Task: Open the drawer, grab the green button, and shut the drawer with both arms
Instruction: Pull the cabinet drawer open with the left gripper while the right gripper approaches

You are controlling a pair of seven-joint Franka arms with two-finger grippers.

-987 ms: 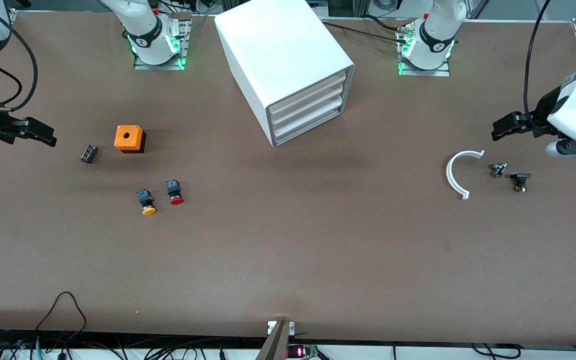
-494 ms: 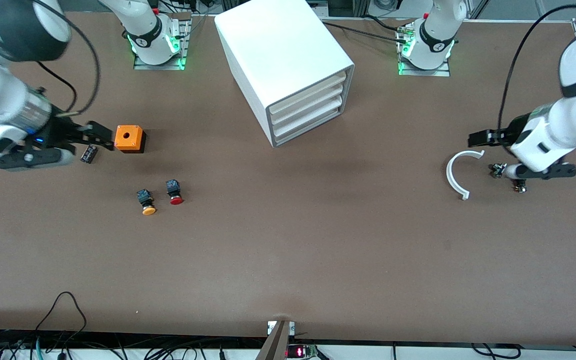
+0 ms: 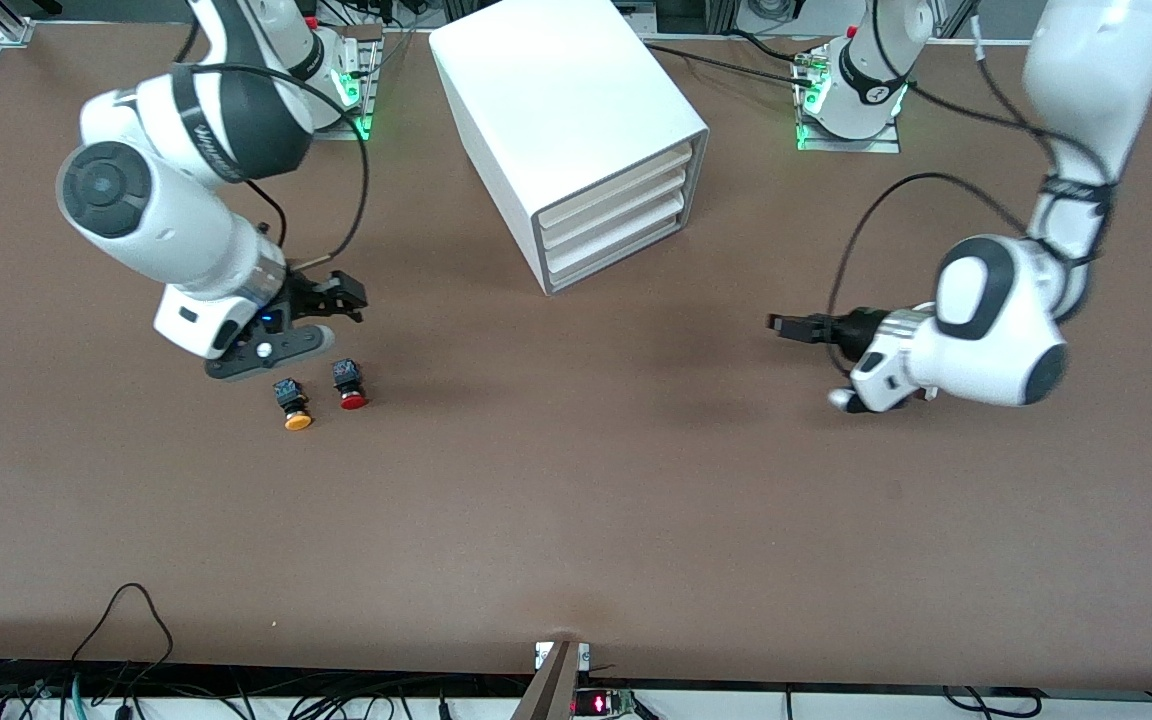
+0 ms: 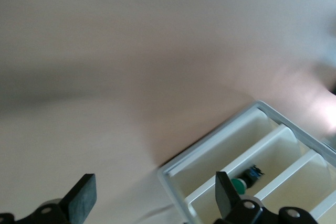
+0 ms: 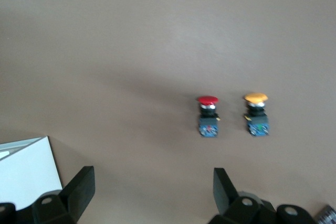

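The white cabinet [image 3: 566,100] stands at the back middle of the table with none of its open compartments pulled out. The lowest one is the drawer [image 3: 618,248]. In the left wrist view the green-capped button [image 4: 240,185] shows inside the cabinet front [image 4: 181,174], lying above a drawer lip. My left gripper [image 3: 784,325] [image 4: 154,195] hangs open and empty over bare table, on the side of the cabinet front toward the left arm's end. Over the table beside two loose buttons, my right gripper [image 3: 341,297] [image 5: 152,187] is also open and empty.
A red-capped button [image 3: 348,385] [image 5: 208,116] and an orange-capped button [image 3: 293,403] [image 5: 256,114] lie side by side toward the right arm's end. A corner of the cabinet [image 5: 26,177] shows in the right wrist view.
Both arms have swung in from the table's ends toward the middle. The right arm now covers the orange box, the left arm the white arc and small parts. Both grippers stayed open.
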